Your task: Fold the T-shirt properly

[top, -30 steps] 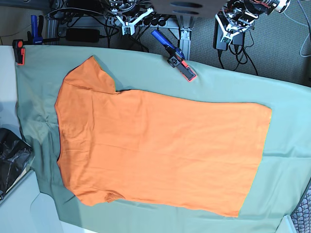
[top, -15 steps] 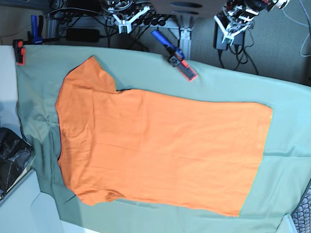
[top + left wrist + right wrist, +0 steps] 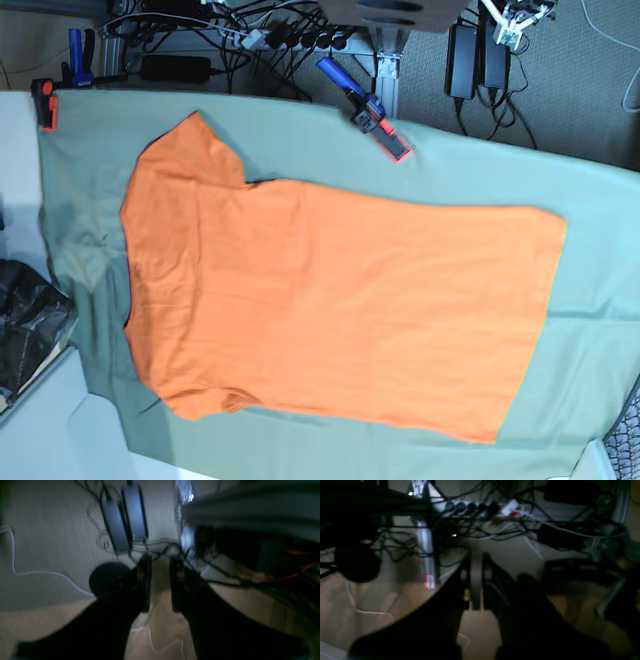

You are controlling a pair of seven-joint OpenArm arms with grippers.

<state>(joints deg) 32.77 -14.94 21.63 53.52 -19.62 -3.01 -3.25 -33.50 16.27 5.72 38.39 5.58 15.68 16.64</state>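
The bright orange T-shirt (image 3: 330, 310) lies flat and spread out on the grey-green table cover (image 3: 600, 200), collar end to the left and hem to the right. Both arms hang beyond the far table edge, away from the shirt. My left gripper (image 3: 160, 580) has a narrow empty gap between its dark fingers, over the floor; its white tip shows at the top right of the base view (image 3: 515, 18). My right gripper (image 3: 476, 575) has its fingers together, empty, over floor and cables. It is out of the base view.
A blue and red clamp (image 3: 370, 110) grips the far table edge near the shirt. A red clamp (image 3: 43, 103) sits at the far left corner. A black bag (image 3: 25, 320) lies at the left. Power bricks (image 3: 470, 45) and a power strip (image 3: 480, 506) lie on the floor behind.
Both grippers have drawn back toward the top of the base view; the right one has left it. The shirt keeps its shape.
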